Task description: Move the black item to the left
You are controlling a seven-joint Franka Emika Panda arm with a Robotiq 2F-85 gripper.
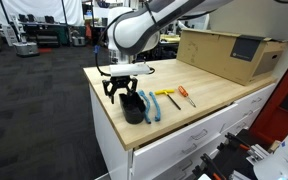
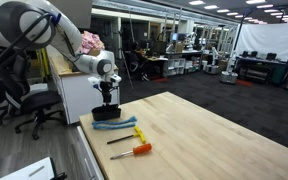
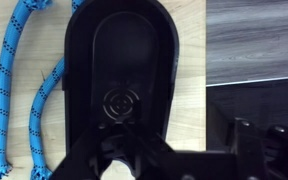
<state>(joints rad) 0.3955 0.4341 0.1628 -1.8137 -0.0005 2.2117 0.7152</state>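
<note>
In an exterior view my tool [image 1: 124, 90] hangs with its fingers spread, just above the black item [image 1: 132, 108]. The item stands near the end of the wooden surface [image 1: 199, 105], with the blue ropes [image 1: 150, 105] just beside it. An orange screwdriver [image 1: 184, 95] lies further along, and a cardboard box [image 1: 229, 52] sits at the back.

In an exterior view from the opposite side, my tool [image 2: 106, 93] is directly over the black item [image 2: 106, 113], close to the surface's edge.

In the wrist view the black item [image 3: 119, 70] fills the middle, the blue ropes [image 3: 14, 90] lie alongside it, and my fingers grip nothing.
</note>
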